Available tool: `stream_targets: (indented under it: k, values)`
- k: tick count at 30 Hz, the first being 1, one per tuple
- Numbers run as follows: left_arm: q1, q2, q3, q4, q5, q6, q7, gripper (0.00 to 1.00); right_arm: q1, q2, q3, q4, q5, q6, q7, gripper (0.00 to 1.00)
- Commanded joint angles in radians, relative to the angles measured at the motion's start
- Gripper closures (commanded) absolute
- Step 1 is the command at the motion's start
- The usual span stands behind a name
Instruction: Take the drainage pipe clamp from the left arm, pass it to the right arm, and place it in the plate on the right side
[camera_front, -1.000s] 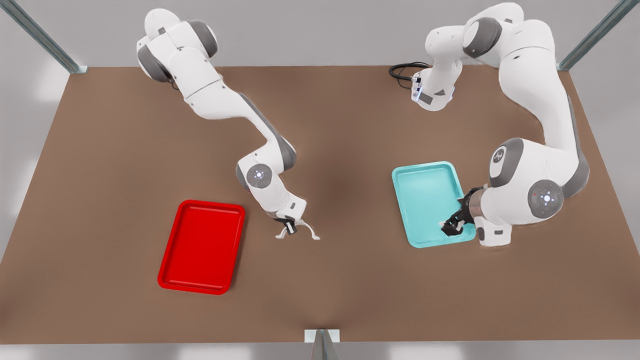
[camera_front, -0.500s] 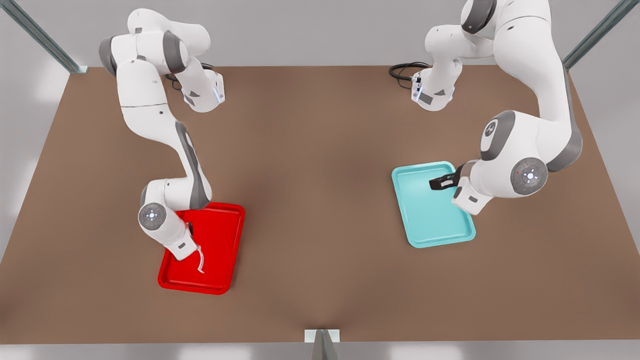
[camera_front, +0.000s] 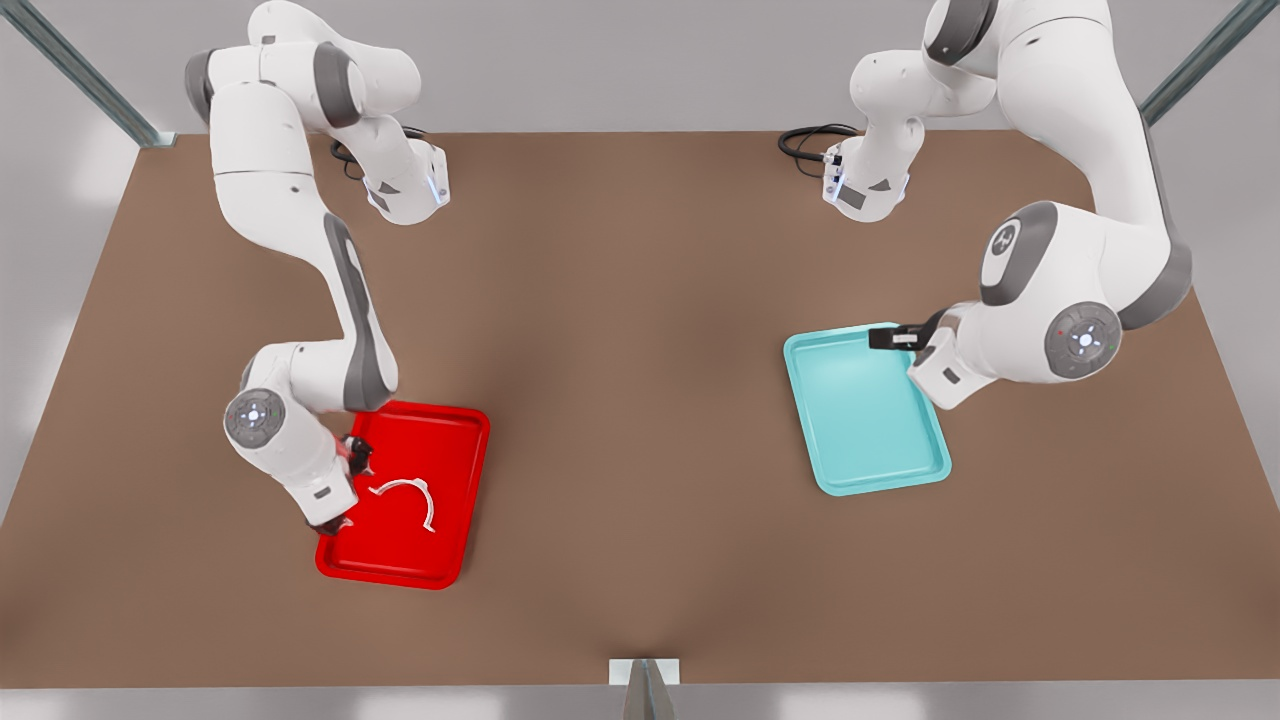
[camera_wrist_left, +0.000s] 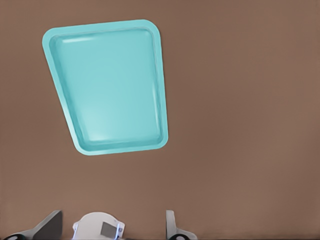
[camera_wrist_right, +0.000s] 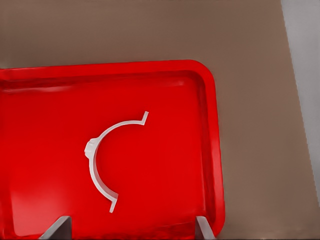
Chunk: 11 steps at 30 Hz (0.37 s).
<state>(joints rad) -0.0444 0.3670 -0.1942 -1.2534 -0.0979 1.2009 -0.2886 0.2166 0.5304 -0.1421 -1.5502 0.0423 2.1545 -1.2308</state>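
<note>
The drainage pipe clamp (camera_front: 405, 484), a thin white half-ring with bent tabs, lies flat inside the red plate (camera_front: 445, 440) at the front view's left. In the right wrist view the clamp (camera_wrist_right: 91, 152) rests on the plate's floor (camera_wrist_right: 165, 165), free of any finger. My right gripper (camera_front: 342, 487) hovers open over the plate's left rim, beside the clamp and apart from it; its fingertips (camera_wrist_right: 202, 227) stand wide apart. My left gripper (camera_front: 893, 340) is open and empty at the far right corner of the teal tray (camera_front: 860, 410), with the teal tray (camera_wrist_left: 110, 85) below it.
A black cable (camera_front: 805, 140) loops at the table's back edge near an arm base (camera_front: 865, 185). The other arm's base (camera_front: 405, 185) stands at the back left. A small metal bracket (camera_front: 643, 672) sits at the front edge. Bare brown table lies between the trays.
The right gripper let go of the clamp, which now lies flat in the red plate, and shifted toward the plate's left rim. The left gripper drew back toward the teal tray's far corner.
</note>
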Motion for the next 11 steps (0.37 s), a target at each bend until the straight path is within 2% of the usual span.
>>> stream_targets:
  k: [1, 2, 5, 7, 11]
  values:
    - [0.000, 0.000, -0.005, 0.005, 0.003, -0.024, 0.175, 0.00, 0.007, -0.069, -0.005, 0.057, -0.059, -0.540, 1.043, 0.00]
    - [0.003, 0.001, -0.005, 0.005, 0.001, -0.027, 0.175, 0.00, 0.010, -0.112, 0.001, 0.137, -0.119, -0.657, 1.117, 0.00]
    - [0.000, 0.001, -0.007, 0.005, 0.001, -0.034, 0.163, 0.00, 0.010, -0.385, 0.006, 0.136, -0.120, -0.775, 1.208, 0.00]
    - [0.000, 0.001, -0.007, 0.003, 0.004, -0.035, 0.161, 0.00, 0.000, -0.446, -0.001, 0.047, -0.076, -0.789, 1.263, 0.00]
    - [0.000, 0.001, -0.007, 0.005, 0.003, -0.052, 0.160, 0.00, 0.010, -0.440, 0.007, 0.041, -0.084, -0.774, 1.288, 0.00]
